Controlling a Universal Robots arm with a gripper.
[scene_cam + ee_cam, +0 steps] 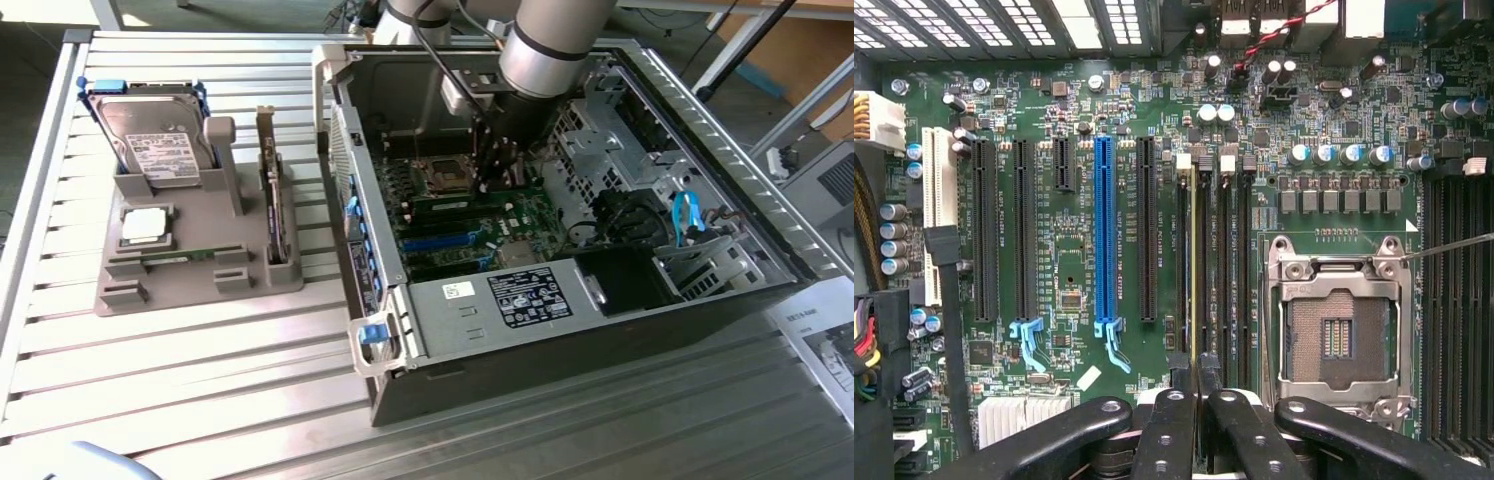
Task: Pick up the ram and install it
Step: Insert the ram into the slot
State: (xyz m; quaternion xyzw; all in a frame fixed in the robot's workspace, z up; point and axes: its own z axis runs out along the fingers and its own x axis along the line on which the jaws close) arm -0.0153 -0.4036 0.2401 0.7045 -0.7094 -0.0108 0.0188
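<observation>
Gripper (1194, 388) nearly shut, pinched thin ram (1193, 260) edge-on. Ram stood in memory slot (1181, 250) under gripper, just beside empty processor socket (1339, 335). Install step, by look; seating needed straight, even press.

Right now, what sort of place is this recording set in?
Probably a robotics lab or workshop bench for computer assembly: an open computer case on a slatted metal table, a grey fixture holding a hard drive, and a robot arm reaching into the case.
</observation>
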